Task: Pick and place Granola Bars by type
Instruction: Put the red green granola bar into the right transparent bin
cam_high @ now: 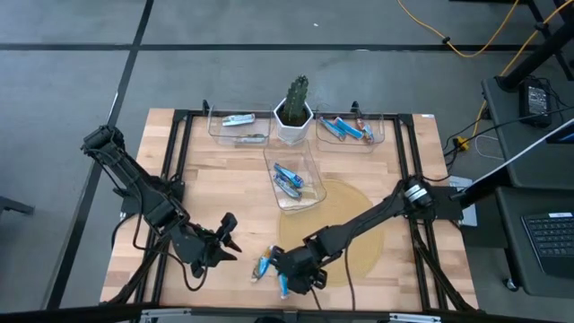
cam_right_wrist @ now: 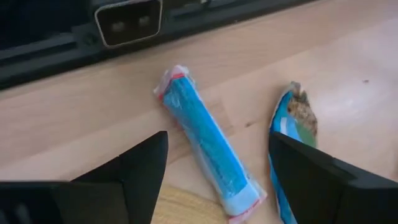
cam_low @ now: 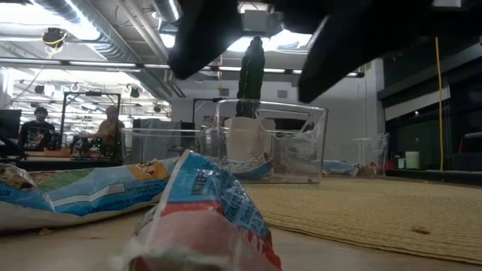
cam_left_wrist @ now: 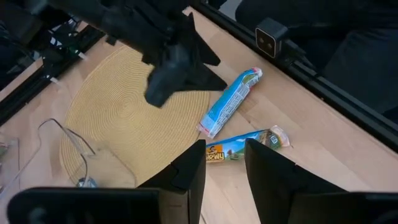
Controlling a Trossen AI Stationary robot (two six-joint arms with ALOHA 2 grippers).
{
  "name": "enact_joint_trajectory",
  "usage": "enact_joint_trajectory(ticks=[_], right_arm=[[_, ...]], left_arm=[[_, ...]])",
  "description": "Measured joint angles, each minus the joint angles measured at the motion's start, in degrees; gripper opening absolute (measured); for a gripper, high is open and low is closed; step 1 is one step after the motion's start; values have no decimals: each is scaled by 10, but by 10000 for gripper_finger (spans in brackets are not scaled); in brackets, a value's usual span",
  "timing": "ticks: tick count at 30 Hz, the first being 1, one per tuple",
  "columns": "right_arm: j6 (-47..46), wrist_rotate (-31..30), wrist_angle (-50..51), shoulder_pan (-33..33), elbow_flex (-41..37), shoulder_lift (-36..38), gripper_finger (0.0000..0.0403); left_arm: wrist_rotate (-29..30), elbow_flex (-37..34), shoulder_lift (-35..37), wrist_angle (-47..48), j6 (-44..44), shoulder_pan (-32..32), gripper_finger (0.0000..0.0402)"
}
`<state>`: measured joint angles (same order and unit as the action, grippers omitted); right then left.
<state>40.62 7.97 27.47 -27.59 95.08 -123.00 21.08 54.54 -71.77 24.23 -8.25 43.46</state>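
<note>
Two Granola Bars lie flat on the wood near the table's front edge: a bright blue one [cam_right_wrist: 208, 149] with red-marked ends and a blue-and-green one [cam_right_wrist: 292, 124]. My right gripper [cam_right_wrist: 217, 138] hangs open just above them, its fingers standing on either side of the blue bar without touching it. In the high view it is at the front middle [cam_high: 289, 269]. My left gripper [cam_high: 228, 239] waits to its left, raised above the table and open with nothing between its fingers [cam_left_wrist: 193, 171]. It looks toward the same two bars [cam_left_wrist: 229, 102]. More bars lie in the clear bins.
Two clear bins [cam_high: 238, 127] [cam_high: 352, 131] stand at the far edge, with a white pot holding a cactus [cam_high: 294, 112] between them. A third bin [cam_high: 296, 182] sits mid-table at the edge of a round woven mat [cam_high: 354, 229]. A black frame rail [cam_right_wrist: 56, 46] runs along the front edge.
</note>
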Motion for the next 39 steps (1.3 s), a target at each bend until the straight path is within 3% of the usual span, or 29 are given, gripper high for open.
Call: enact_joint_trajectory(ticks=[9,18,30,39], right_arm=[[48,8,135,1,135,-91,281],[73,16,136,6,137,-104,274],[89,72,120,30,132,-104,186],[87,92,103,35,131,-121,173]], left_arm=[[-3,0,0,-1,0,0,106],[-5,0,0,-1,0,0,102],[-6,0,0,-1,0,0,102],[-6,0,0,-1,2,0,106]])
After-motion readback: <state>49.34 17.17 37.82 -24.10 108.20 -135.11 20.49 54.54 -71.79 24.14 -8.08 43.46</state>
